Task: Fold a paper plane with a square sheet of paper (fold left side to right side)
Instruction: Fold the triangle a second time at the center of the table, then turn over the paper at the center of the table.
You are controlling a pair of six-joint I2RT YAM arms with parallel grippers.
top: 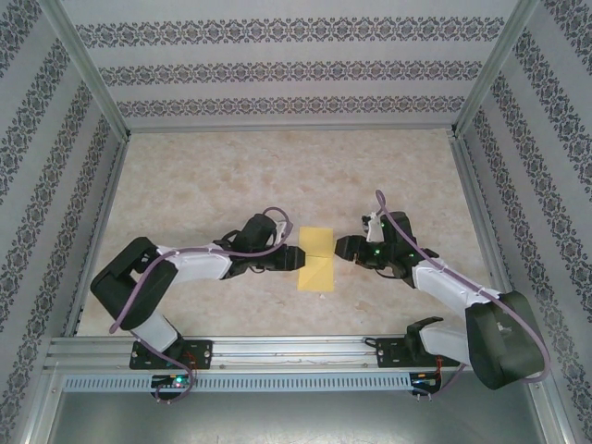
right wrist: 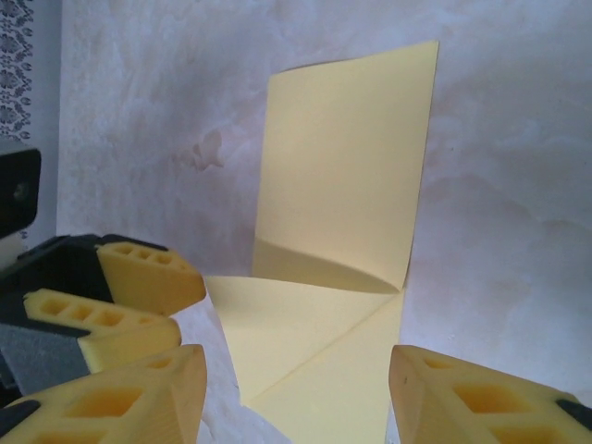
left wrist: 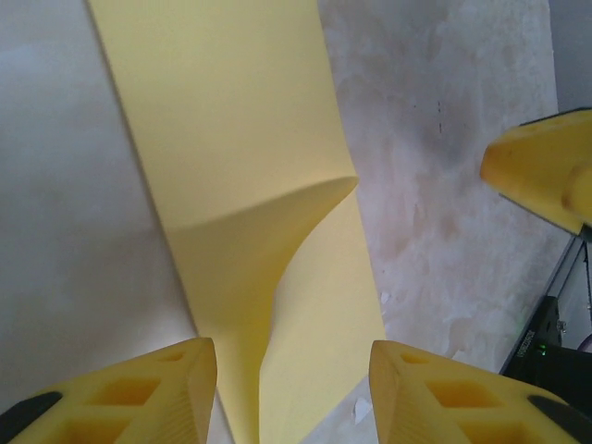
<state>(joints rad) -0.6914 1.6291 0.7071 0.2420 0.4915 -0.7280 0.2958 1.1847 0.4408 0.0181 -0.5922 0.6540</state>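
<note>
Currently: the marbled table [top: 231,185] carries the square sheet of paper [top: 314,258] at its centre, between my two pincers. The sheet reads as a narrow rectangle, long axis running near to far; it has no pointed end yet, so no heading to log. Part of its top layer bows up off the layer beneath, not flat. My left pincer [top: 289,258] sits at the sheet's left edge, jaws parted, nothing clamped. My right pincer [top: 344,248] sits at the right edge, likewise parted and empty. Judgement: for the left-to-right fold, bring the edges flush first. Then press along the crease from one end, low and slow, so the thin paper neither skids nor buckles.
</note>
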